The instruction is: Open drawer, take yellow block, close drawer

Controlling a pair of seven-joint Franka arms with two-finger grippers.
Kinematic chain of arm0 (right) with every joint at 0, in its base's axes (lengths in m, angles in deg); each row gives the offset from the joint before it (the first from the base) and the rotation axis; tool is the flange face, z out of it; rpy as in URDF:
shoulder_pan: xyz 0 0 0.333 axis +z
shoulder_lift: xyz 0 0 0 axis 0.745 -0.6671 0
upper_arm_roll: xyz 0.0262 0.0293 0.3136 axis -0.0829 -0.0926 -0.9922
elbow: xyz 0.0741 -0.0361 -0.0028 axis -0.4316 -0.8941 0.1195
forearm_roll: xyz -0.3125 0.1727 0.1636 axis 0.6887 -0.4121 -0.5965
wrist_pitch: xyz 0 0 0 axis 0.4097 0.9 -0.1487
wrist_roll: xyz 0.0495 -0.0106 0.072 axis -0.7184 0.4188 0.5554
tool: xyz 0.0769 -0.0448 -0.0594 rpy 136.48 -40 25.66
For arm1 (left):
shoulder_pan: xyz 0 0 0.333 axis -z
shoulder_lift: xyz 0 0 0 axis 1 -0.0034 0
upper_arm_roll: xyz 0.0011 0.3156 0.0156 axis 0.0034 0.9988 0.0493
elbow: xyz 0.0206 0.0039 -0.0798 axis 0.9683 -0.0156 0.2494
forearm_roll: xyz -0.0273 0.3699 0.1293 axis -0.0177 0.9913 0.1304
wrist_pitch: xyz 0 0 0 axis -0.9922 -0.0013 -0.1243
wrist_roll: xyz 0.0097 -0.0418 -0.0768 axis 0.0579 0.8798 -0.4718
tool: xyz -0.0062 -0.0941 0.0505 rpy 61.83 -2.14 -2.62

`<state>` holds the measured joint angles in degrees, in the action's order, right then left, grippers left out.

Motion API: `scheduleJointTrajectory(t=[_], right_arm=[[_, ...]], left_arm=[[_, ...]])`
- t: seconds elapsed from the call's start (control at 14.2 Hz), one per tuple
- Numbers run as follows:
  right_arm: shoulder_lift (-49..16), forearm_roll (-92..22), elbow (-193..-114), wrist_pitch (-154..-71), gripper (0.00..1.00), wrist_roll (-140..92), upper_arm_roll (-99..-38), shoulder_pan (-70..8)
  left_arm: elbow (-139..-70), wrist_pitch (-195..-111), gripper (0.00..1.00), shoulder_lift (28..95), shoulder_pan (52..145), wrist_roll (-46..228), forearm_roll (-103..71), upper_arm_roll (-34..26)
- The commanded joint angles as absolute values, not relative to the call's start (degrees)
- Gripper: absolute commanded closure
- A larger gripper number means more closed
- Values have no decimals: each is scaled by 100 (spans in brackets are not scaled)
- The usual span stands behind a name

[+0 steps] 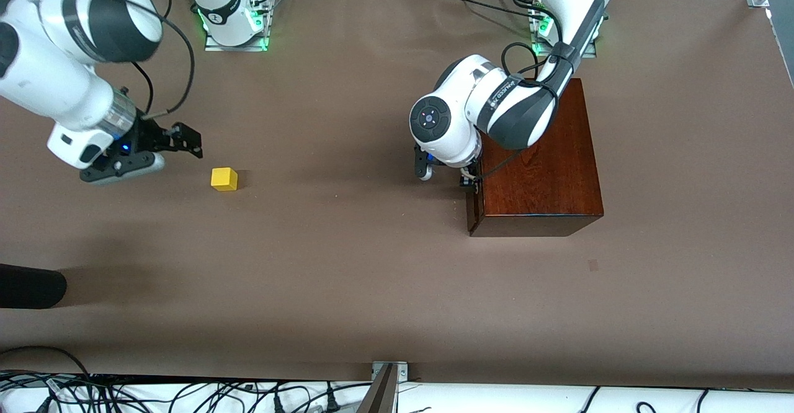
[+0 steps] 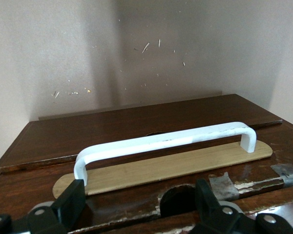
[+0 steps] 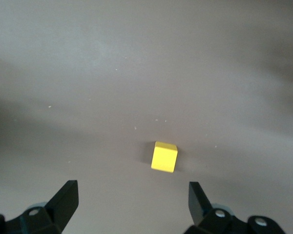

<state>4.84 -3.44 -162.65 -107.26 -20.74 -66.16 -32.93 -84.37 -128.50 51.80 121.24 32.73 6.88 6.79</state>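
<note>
Toward the right arm's end of the tabletop (image 1: 347, 264) sits the yellow block (image 1: 224, 178), out on the bare brown surface and well apart from the wooden box (image 1: 546, 171). It's lying free — nothing is touching it. The right pincer (image 1: 186, 140) hangs well up above it, a bit farther from the front camera, and its fingers (image 3: 63, 200) are spread wide with nothing between them. In the right wrist view the block (image 3: 164, 157) shows between and ahead of the two fingertips.

Over at the left arm's end, the drawer (image 1: 474, 211) looks pushed flush into the mahogany box. The left pincer (image 1: 443, 171) is right up at the drawer front, and its fingers (image 2: 71, 204) are open wide. They sit close in front of the white bar handle (image 2: 161, 144) — not gripping it, as far as the wrist view shows. That handle sits on a pale wooden backing strip (image 2: 185, 165).
</note>
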Motion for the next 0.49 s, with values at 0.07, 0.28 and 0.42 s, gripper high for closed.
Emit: scheduleJointTrajectory(t=[0.07, 0.28, 0.42], right_arm=[[573, -298, -15430, -9755, 0, -2248, -6920, -3383], [512, -62, -15093, -9392, 0, -2248, -6947, -3410], [494, 176, -15067, -9393, 0, -2186, -6991, -3418]], left_arm=[[-8219, -12727, 0, 5438, 12074, 3343, 854, 699], [-8059, -12446, 0, 5929, 11778, 3335, 382, 699], [-8059, -12410, 0, 6439, 11224, 3291, 248, 672]])
